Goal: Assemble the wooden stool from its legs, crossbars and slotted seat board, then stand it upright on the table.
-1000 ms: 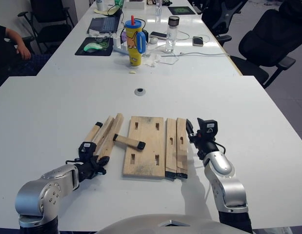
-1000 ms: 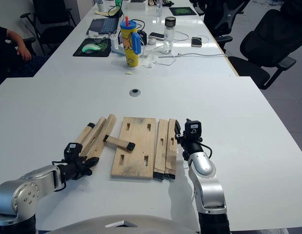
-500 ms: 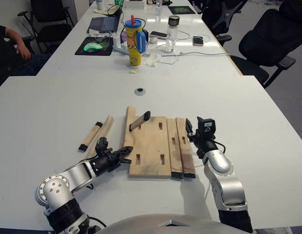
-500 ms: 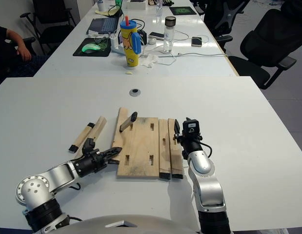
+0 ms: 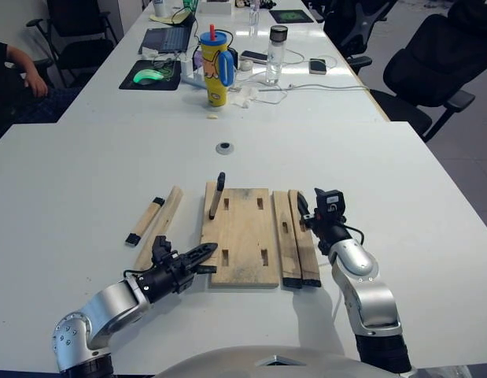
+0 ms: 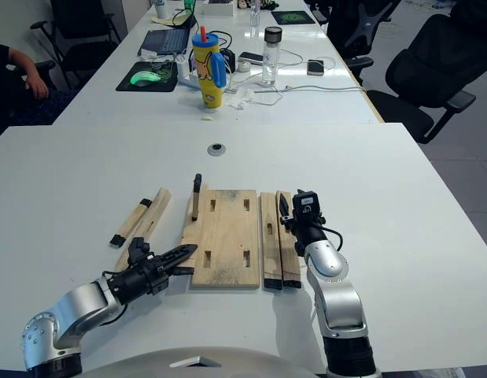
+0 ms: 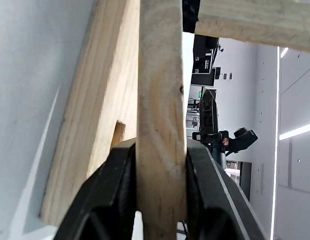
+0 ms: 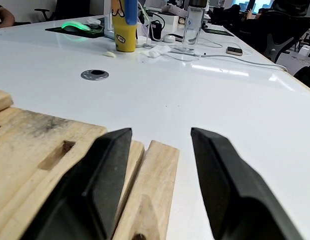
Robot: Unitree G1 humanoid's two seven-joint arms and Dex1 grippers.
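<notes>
left fingers [image 7: 108, 200] clamp a leg [image 7: 162, 105] beside the seat board [image 5: 245, 236], right fingers [image 8: 102, 175] gape over legs [image 5: 286, 236]; straw [image 5: 212, 31] in yellow cup [image 5: 215, 85].

the leg [image 7: 162, 100] pinched in the left gripper [image 5: 204, 253] is bare pale wood, unvarnished, with grain and a small knot showing. the fingers [image 7: 114, 200] on it are matt black plastic. just beside that gripper the board [image 5: 243, 236] is the same raw wood, rough and grey-stained at its far end. the right gripper [image 8: 161, 136] is matt black too, spread over pale rough-sawn bars [image 8: 155, 200]. the table [image 5: 86, 173] under both is smooth, white and glossy.
</notes>
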